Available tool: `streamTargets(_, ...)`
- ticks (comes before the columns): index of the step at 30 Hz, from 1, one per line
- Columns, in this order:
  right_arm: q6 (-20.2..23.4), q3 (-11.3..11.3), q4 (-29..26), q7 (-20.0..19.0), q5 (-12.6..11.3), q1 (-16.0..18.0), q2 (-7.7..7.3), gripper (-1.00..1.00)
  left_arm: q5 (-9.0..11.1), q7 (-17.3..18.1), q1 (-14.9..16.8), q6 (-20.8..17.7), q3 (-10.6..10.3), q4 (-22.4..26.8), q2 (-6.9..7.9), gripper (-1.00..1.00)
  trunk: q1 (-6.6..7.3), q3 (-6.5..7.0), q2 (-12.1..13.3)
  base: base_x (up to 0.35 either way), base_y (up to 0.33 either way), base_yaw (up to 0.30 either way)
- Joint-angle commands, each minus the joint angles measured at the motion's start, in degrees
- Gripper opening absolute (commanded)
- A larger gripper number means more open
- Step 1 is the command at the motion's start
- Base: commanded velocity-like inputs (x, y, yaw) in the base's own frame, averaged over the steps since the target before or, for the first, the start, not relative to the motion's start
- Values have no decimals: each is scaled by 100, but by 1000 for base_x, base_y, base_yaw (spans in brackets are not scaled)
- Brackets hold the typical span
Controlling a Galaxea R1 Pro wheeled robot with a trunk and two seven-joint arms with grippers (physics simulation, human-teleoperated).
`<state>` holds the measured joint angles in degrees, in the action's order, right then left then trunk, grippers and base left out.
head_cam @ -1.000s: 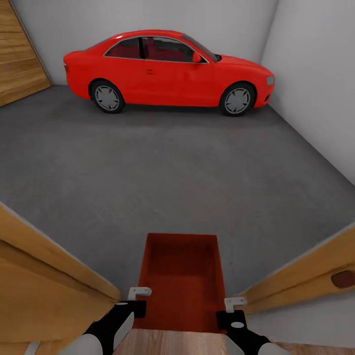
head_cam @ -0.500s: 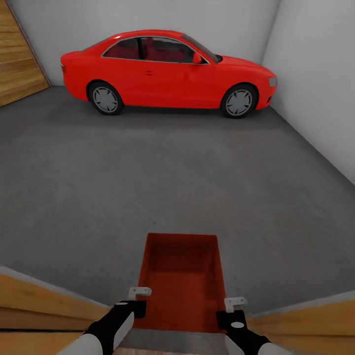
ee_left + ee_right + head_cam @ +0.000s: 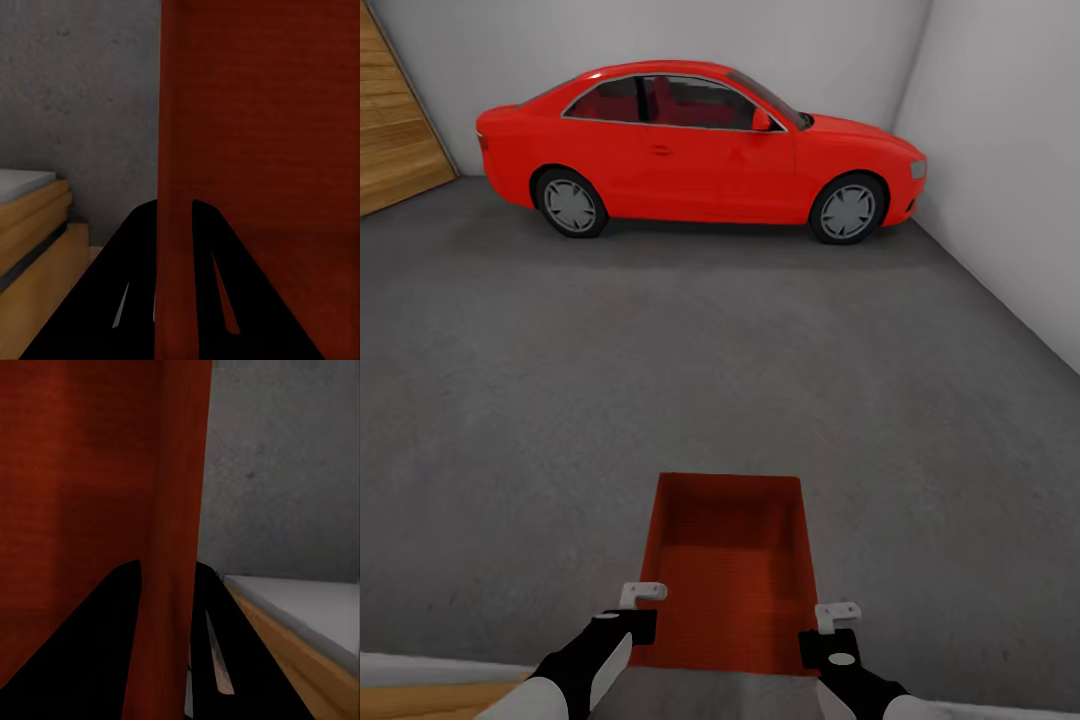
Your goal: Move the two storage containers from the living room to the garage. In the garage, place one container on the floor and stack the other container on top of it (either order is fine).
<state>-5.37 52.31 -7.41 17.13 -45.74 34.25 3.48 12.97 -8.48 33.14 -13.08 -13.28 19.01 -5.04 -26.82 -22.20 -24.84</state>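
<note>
Bin [image 3: 732,560] carried over garage floor [image 3: 660,380], well short of car [image 3: 695,145]. Left end effector [image 3: 630,622] and right end effector [image 3: 838,634] each pinch a thin side wall. Risk: walls flex, bin slips or tilts on lowering.
</note>
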Motion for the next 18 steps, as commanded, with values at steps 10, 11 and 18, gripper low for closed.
streamTargets(10,80,-1,-6,10,-178,2,-111,-100,74,-58,2,-10,-254,33,12,-100,-6,-9,-9,320,0,0)
streamTargets(11,80,-1,-6,10,-177,2,-111,-100,74,-58,1,-10,-254,33,12,-100,-6,-9,-9,320,0,0)
streamTargets(18,80,-1,-6,10,-177,2,-111,-100,75,-58,5,-10,-254,33,12,-100,-6,-9,-9,320,0,0)
